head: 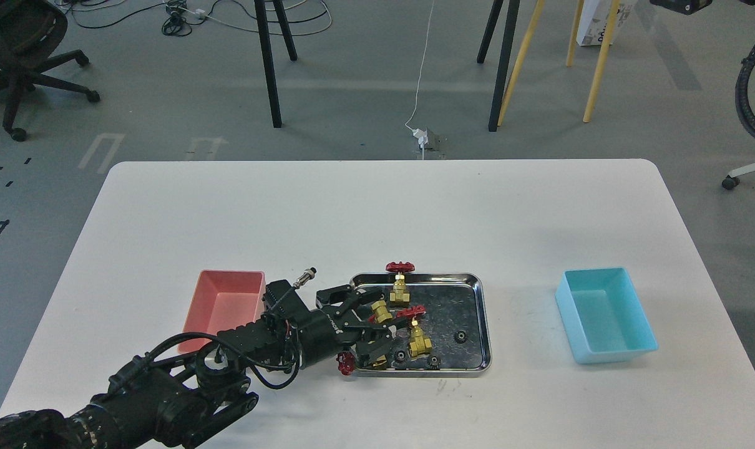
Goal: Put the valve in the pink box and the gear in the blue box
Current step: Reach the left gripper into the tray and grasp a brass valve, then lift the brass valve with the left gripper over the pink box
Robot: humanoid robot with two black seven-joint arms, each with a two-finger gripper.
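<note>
Your valve lies in the tray, at its pink-box-side end, between the spread fingers of the left claw, brass body lengthwise toward the tray's far rim. The claw is open, holding nothing. Pink box sits just behind that claw.

We count four valves: one at the steel tray's far rim, one between our left gripper's fingers, one in the tray's middle, and one at its near-left edge, mostly hidden. We see three gears. There are two boxes: one pink box and one blue box.
</note>
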